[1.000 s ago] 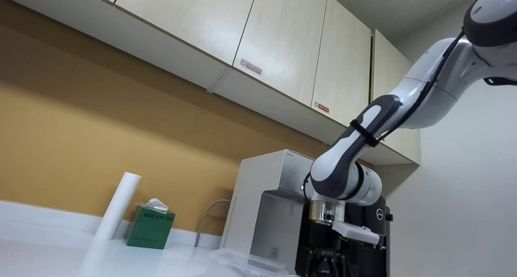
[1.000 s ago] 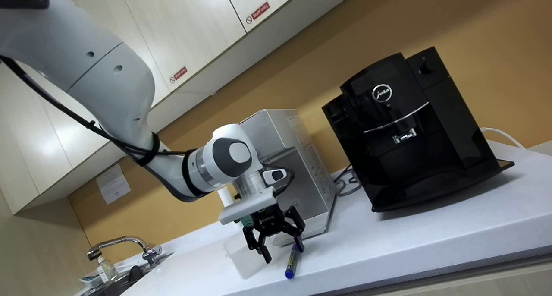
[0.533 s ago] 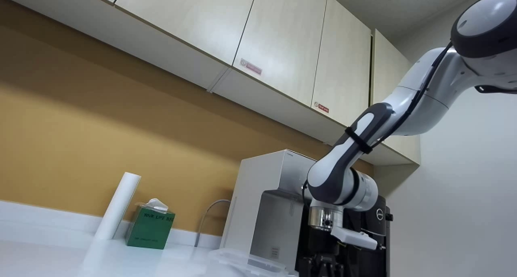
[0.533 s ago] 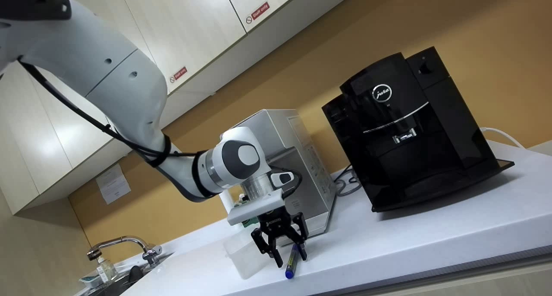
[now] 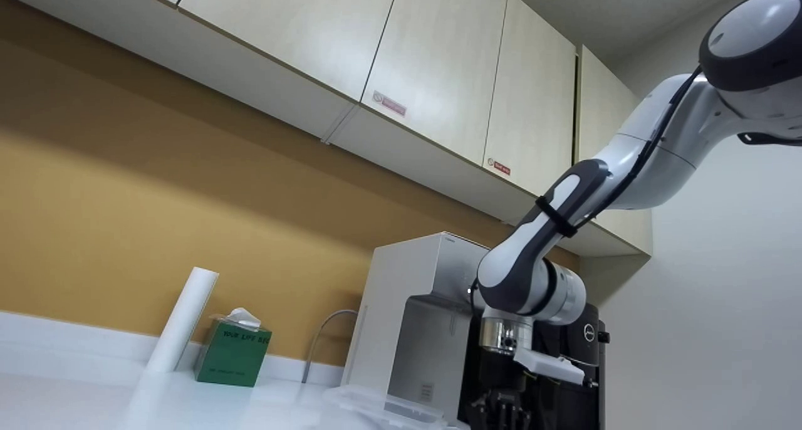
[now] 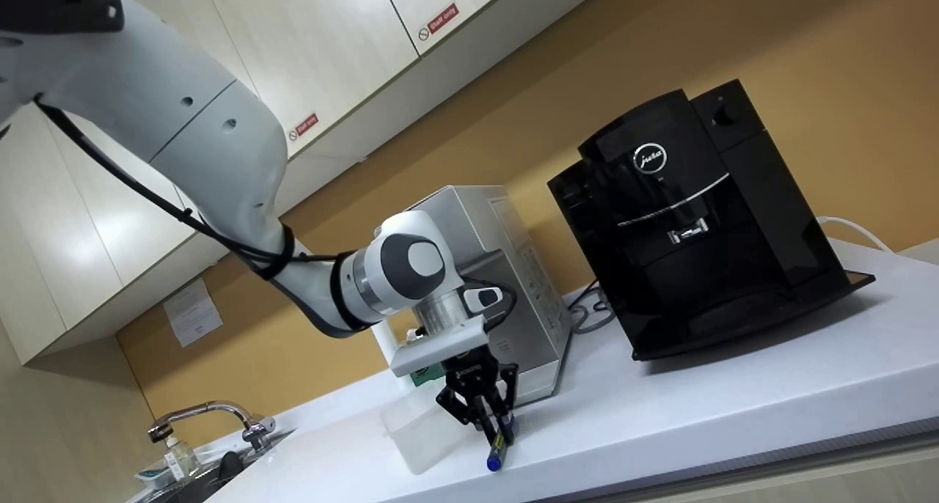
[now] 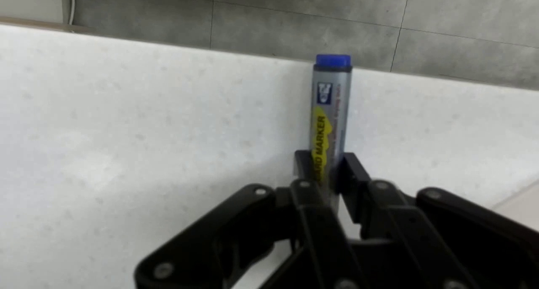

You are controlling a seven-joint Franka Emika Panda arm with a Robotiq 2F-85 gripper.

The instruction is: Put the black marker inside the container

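Observation:
A silver marker (image 7: pixel 332 112) with a blue end and a yellow label, not black in its visible parts, is between the pads of my gripper (image 7: pixel 326 160) in the wrist view. Both fingers press against its sides, and its lower part is hidden behind them. In an exterior view the same marker (image 6: pixel 496 457) points toward the counter's front edge, its blue end low at the surface. My gripper (image 6: pixel 497 428) points down around it there. A translucent plastic container (image 6: pixel 422 441) stands beside the gripper; its rim (image 5: pixel 401 408) shows at the bottom of an exterior view.
A grey dispenser (image 5: pixel 413 330) stands behind the gripper, and a black coffee machine (image 6: pixel 682 232) sits farther along the counter (image 6: pixel 733 408). A green tissue box (image 5: pixel 233 355) and a white roll (image 5: pixel 183 320) are by the wall. Beyond the container is a sink tap (image 6: pixel 202 415).
The gripper has come down over the marker, and in the last half second its jaws have come together on it. The container has stayed in place.

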